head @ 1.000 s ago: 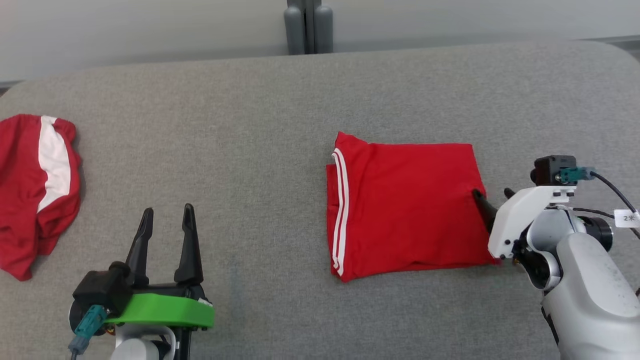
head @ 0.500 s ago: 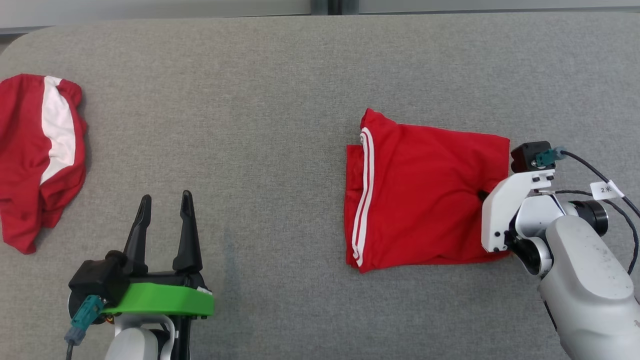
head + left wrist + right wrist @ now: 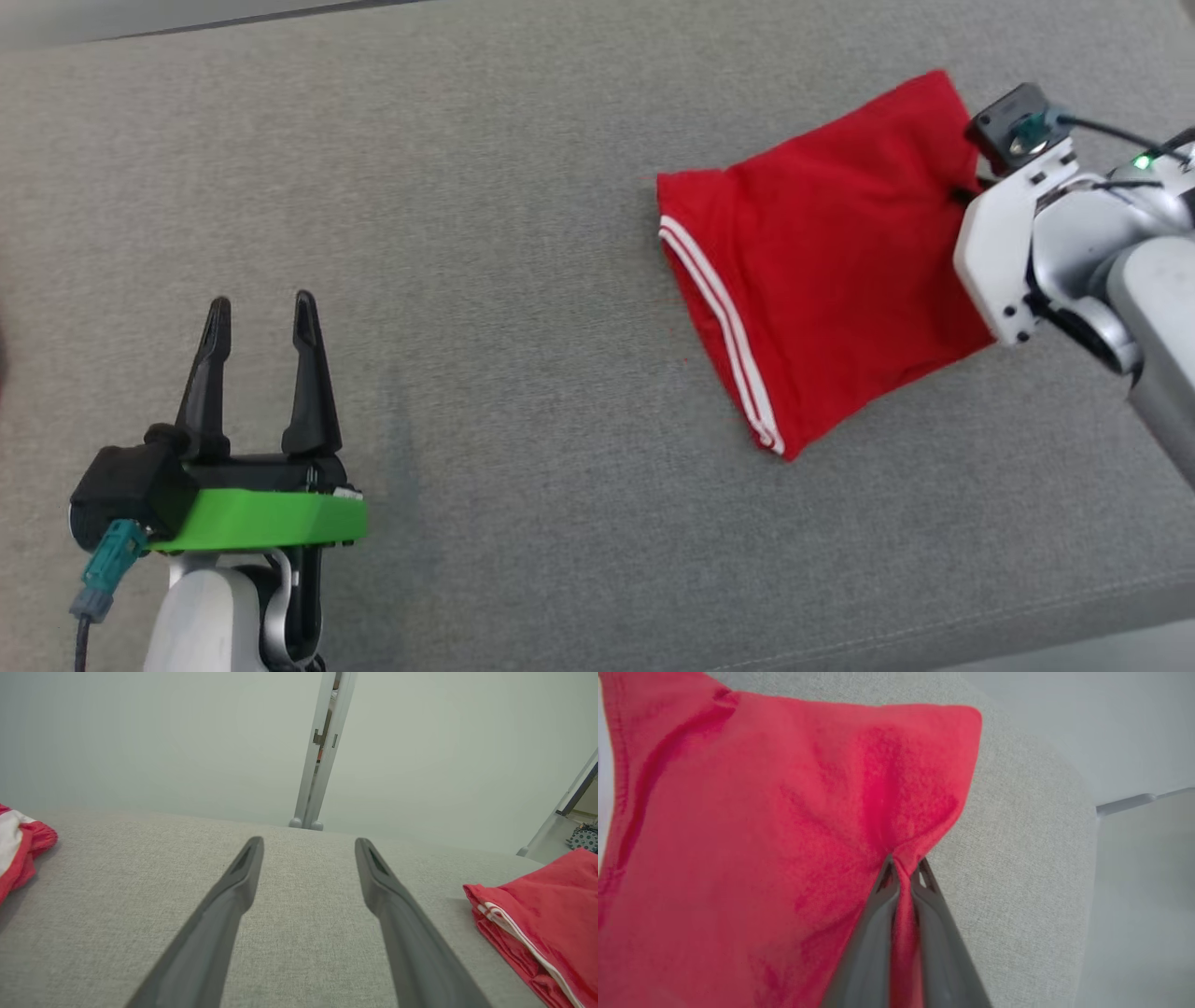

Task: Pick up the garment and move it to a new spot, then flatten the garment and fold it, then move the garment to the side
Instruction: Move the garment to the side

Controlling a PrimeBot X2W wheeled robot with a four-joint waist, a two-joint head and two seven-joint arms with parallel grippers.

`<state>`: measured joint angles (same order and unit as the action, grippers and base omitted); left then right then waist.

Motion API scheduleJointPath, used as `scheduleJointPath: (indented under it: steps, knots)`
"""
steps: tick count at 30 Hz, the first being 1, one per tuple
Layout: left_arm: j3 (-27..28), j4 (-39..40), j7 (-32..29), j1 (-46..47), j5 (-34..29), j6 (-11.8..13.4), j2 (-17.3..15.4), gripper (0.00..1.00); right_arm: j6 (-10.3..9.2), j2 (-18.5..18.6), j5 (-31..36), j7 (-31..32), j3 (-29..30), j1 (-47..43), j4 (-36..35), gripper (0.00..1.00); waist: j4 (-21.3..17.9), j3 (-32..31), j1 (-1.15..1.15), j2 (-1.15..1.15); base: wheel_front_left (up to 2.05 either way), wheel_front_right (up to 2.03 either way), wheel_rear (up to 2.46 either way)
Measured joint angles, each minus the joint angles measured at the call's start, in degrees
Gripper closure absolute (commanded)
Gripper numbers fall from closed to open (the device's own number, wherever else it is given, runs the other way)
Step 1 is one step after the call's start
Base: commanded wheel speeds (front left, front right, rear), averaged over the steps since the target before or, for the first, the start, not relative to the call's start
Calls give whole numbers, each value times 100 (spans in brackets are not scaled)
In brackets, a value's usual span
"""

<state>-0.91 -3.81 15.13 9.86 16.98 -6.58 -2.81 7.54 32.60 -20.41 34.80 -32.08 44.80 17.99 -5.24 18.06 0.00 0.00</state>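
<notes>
The folded red garment [image 3: 822,252] with two white stripes lies askew on the grey table at the upper right; it also shows in the left wrist view [image 3: 551,910]. My right gripper [image 3: 903,868] is shut on the garment's [image 3: 761,835] right edge, with red cloth pinched and puckered between the fingers. In the head view the white wrist housing [image 3: 1004,243] covers those fingers at the cloth's edge. My left gripper [image 3: 260,313] stands open at the lower left, nothing between its fingers [image 3: 243,868], well apart from the garment.
A second red garment with a white band [image 3: 18,844] lies at the table's far left. The padded grey table [image 3: 513,233] has its front edge [image 3: 1027,616] at the lower right. A grey post [image 3: 322,746] stands behind the table against a pale wall.
My right gripper has shut on the garment's right edge and pulled it, so the garment now lies turned and askew. The head camera has moved, shifting the whole picture. The left gripper stays open.
</notes>
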Motion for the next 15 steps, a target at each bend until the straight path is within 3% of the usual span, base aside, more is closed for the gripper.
scheduleJointPath:
  steps: [9, 15]
  knots:
    - [-91, 194, 1, 466, -249, -56, -60, 0, 1, 1009, -43, -550, -269, 736, 26, 100, -697, 506, 0, 0, 0, 0, 0]
    - [-257, 350, 0, 588, -267, -73, -198, 0, 1, 1292, 145, -1133, -155, 998, 637, 100, -957, 909, 0, 0, 0, 0, 0]
